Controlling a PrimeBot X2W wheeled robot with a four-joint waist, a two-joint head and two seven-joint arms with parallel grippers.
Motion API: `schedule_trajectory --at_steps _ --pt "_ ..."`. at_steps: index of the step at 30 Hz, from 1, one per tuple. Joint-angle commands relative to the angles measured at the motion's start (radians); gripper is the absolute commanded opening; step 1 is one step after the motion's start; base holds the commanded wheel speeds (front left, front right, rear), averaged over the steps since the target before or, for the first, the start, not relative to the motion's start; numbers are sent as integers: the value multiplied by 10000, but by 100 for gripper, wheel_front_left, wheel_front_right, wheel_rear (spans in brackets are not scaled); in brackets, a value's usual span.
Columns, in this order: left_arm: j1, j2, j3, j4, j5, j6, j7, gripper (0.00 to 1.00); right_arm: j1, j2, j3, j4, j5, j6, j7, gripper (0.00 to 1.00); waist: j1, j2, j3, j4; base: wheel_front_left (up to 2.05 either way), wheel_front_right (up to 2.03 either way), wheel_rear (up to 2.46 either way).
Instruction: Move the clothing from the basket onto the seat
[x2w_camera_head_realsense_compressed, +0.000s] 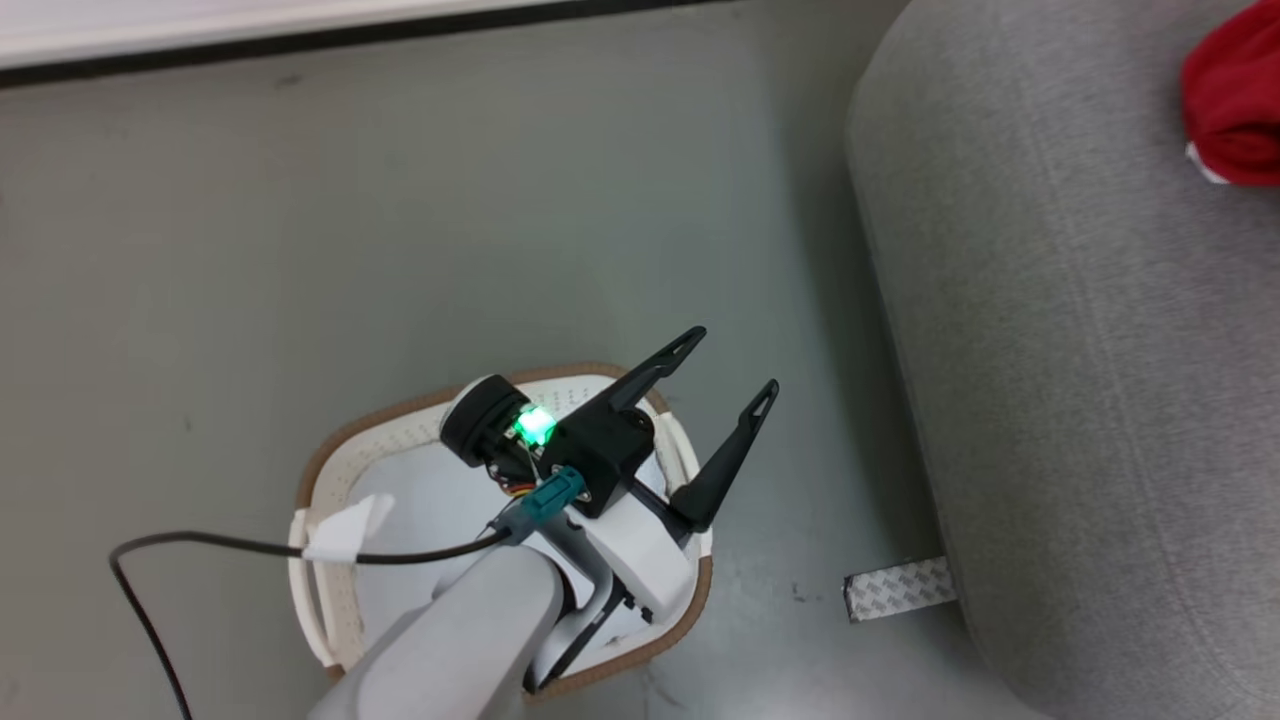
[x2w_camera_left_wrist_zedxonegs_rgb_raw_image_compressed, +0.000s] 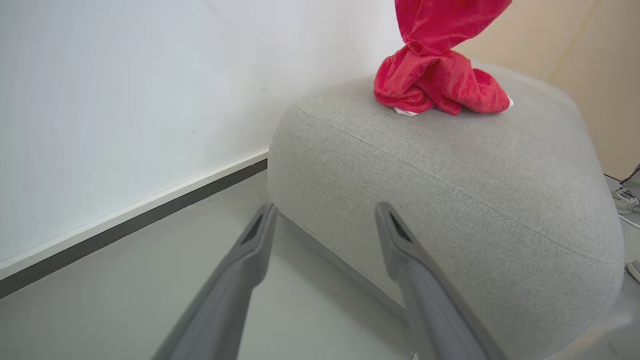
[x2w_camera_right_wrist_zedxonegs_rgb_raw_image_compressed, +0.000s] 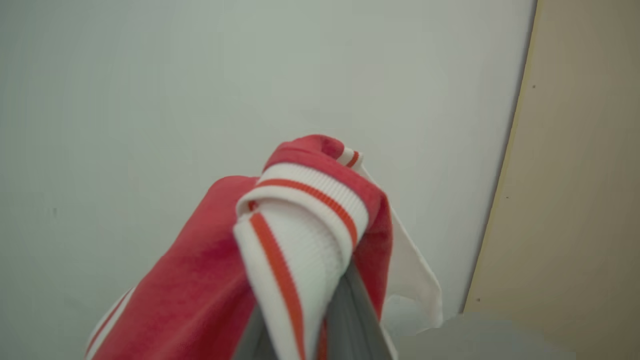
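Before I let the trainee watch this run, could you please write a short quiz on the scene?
1. True or false: the left gripper is open and holds nothing.
2. Which holds the clothing? A: left gripper. B: right gripper. C: nothing.
3. Fill in: in the left wrist view, the hanging clothing's lower end rests on the ___.
Key: 1 true; 2 B; 3 seat.
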Motion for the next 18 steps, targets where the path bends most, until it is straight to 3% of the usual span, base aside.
schedule_trajectory --at_steps 1,9,11,14,15,16,18 --pt "-92 65 18 -26 47 24 -51 100 12 -78 -151 376 -188 -19 -95 0 -3 0 274 191 0 0 0" --pt "56 157 -67 20 -10 92 19 100 1126 720 -1173 3007 -746 -19 -844 0 -3 0 484 141 0 0 0" --pt "58 165 -82 45 -38 97 37 100 1487 1070 -1241 3391 -861 -19 -904 9 -3 0 478 120 0 0 0" --pt "102 215 -34 165 -113 163 -23 100 1908 1532 -1308 3418 -805 -19 -969 49 -3 0 396 68 0 0 0" --pt "114 237 -4 223 -124 175 -60 100 2088 1704 -1284 3231 -773 -19 -967 94 -3 0 358 52 0 0 0" --pt "141 278 39 275 -151 206 -110 100 2290 1869 -1303 2986 -747 -19 -971 100 -3 0 308 24 0 0 0" --pt "234 345 122 399 -227 280 -207 100 2816 2323 -1329 2529 -631 -19 -963 100 -3 0 170 -24 0 0 0"
